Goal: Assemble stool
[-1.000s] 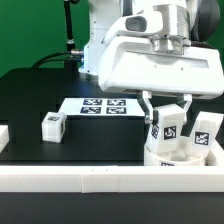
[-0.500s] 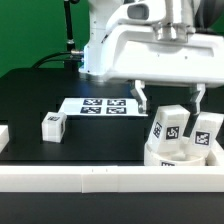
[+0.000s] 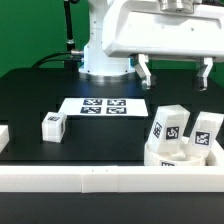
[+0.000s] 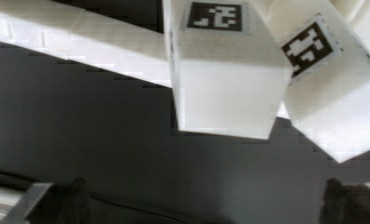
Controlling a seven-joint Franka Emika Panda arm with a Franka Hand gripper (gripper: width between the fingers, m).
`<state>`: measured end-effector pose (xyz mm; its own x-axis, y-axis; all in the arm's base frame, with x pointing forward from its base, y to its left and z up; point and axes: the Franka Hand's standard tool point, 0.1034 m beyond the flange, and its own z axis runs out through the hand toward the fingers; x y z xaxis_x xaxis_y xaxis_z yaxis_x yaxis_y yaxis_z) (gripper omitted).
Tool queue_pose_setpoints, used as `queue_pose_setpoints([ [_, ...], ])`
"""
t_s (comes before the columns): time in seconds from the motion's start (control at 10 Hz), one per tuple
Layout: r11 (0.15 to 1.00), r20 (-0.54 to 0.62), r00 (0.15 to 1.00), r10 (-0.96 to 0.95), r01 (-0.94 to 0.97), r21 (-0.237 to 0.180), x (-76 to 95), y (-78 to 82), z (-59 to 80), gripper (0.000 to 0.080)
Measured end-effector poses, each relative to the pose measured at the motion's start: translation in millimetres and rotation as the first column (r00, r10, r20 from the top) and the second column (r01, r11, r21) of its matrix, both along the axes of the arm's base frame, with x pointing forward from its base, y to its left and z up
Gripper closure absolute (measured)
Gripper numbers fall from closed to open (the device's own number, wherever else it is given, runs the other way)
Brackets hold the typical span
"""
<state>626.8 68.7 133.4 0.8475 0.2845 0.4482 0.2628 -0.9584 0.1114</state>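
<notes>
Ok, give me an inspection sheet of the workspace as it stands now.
Surface: black table.
Job's things: seat disc holds an upright leg and a second leg beside it; loose leg sits apart on the table.
Clutter: nothing seen.
Grippers: gripper open, empty, above the seated legs.
Cables: black cable behind the arm's base.
Surroundings: marker board, white border rail in front, green backdrop.

"What colours are you seeing on the stool parts?"

"Your legs (image 3: 168, 128) are white, each with a black-and-white square tag. The seat disc (image 3: 165, 158) is white, with a black-and-white tag on its front side."

"And the rest?"

"You've got a black table (image 3: 40, 95), a white marker board (image 3: 104, 106) printed with black tags, a white rail (image 3: 110, 178), and a green backdrop (image 3: 25, 35) at the upper left of the frame."
</notes>
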Motion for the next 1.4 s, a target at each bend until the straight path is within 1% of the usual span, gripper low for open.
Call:
queue_pose_setpoints([
  [0.1, 1.000, -0.002, 1.000, 0.001, -0.001, -0.001, -0.3, 0.0, -0.6, 0.0151],
  [0.2, 0.999, -0.051, 0.998, 0.039, -0.040, -0.018, -3.7, 0.1, -6.0, 0.0151],
  [0.3, 0.998, -0.049, 0.997, 0.054, -0.055, -0.023, 0.3, 2.2, -3.1, 0.0151],
  [0.4, 0.998, -0.098, 0.994, 0.057, -0.060, -0.019, -2.3, 5.1, -6.3, 0.0151],
  [0.6, 1.000, -0.323, 0.946, 0.024, -0.025, 0.003, -8.6, 9.5, -11.2, 0.0151],
  [0.7, 1.000, -0.409, 0.913, 0.013, -0.016, -0.004, -10.2, 12.3, -11.5, 0.0151],
  [0.9, 1.000, -0.507, 0.862, 0.013, -0.019, -0.008, -11.9, 16.7, -12.1, 0.0151],
  [1.0, 0.995, -0.482, 0.873, 0.078, -0.096, -0.013, -4.3, 17.0, -11.2, 0.0151],
  [1.2, 0.990, -0.478, 0.871, 0.117, -0.140, -0.014, -2.9, 15.8, -10.7, 0.0151],
  [1.4, 0.935, -0.478, 0.824, 0.304, -0.355, -0.017, -3.0, 12.2, -11.2, 0.0151],
])
